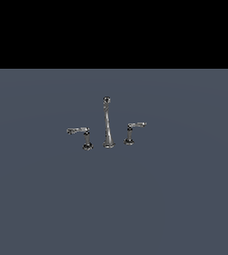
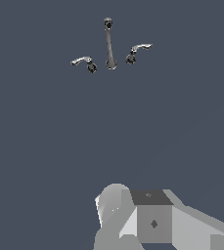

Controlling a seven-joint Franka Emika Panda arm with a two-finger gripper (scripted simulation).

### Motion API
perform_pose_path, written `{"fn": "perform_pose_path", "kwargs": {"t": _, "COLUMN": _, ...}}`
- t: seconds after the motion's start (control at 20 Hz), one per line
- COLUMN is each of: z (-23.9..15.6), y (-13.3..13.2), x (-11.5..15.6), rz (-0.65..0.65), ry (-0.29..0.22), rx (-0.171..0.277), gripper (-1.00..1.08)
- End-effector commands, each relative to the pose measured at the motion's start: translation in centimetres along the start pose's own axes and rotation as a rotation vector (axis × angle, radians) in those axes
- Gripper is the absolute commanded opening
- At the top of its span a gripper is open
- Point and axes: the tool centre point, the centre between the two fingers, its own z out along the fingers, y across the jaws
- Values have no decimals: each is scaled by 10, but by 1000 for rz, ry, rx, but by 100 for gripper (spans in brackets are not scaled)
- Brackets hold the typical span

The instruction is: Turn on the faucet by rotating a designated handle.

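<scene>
The chrome faucet [image 1: 107, 124] was seen standing on a flat grey-blue surface [image 1: 185, 199], its thin tapering spout [image 1: 107, 122] upright and ball-tipped. The handle [image 1: 78, 131], at the exterior view's left, lay roughly horizontal, its long flat arm pointing away from the spout. The shorter lever [image 1: 136, 124] pointed oppositely. Whether the gripper [image 2: 152, 222] was closed could not be told.

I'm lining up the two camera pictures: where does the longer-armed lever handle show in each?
Exterior view: the handle stands at the exterior view's left of the spout, arm pointing away from it.
Wrist view: the handle is far off, beside the spout.
Shared landmark: the ball-tipped spout between both levers.
</scene>
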Motion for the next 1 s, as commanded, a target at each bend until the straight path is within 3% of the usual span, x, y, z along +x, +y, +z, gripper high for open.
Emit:
{"fn": "perform_pose_path", "kwargs": {"t": 0.0, "z": 0, "y": 0, "x": 0, "rz": 0, "ry": 0, "rx": 0, "gripper": -100}}
{"fn": "perform_pose_path", "kwargs": {"t": 0.45, "z": 12, "y": -10, "x": 4, "rz": 41, "ry": 1, "rx": 1, "gripper": -100}}
{"fn": "perform_pose_path", "kwargs": {"t": 0.95, "z": 52, "y": -42, "x": 22, "rz": 183, "ry": 4, "rx": 4, "gripper": -100}}
